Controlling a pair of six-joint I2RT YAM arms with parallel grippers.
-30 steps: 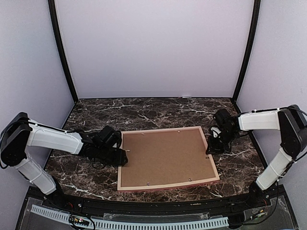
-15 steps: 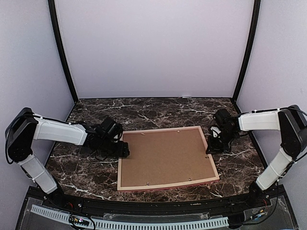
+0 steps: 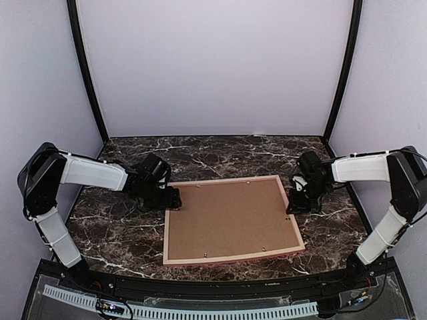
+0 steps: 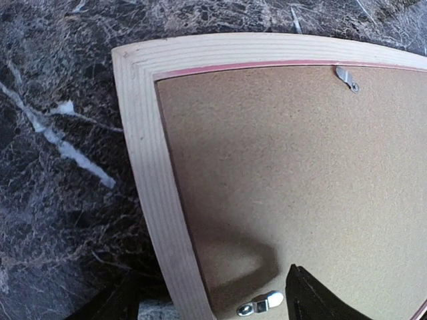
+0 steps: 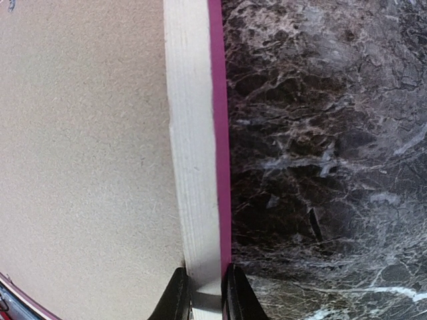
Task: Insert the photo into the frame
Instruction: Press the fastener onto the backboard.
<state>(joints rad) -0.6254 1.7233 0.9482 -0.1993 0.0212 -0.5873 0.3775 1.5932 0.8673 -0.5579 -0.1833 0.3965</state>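
The frame (image 3: 230, 256) lies face down on the marble table, tan back up, pink-red edge showing. A brown backing board (image 3: 230, 217) fills it. The photo is hidden. My left gripper (image 3: 171, 200) is open at the frame's far left corner. In the left wrist view it (image 4: 213, 301) straddles the left rail (image 4: 150, 187), one finger outside over the table, the other over the board (image 4: 300, 173). My right gripper (image 3: 291, 208) is shut on the frame's right rail. In the right wrist view its fingers (image 5: 203, 293) pinch the rail (image 5: 193, 167).
Small metal turn tabs (image 4: 345, 75) sit along the inner edge of the frame, one (image 4: 260, 305) close to my left fingers. Dark marble table (image 3: 200, 157) lies all round the frame. Walls close the back and sides.
My left gripper has slid along the frame's left rail from its middle toward the far left corner. The right gripper and the frame have not moved.
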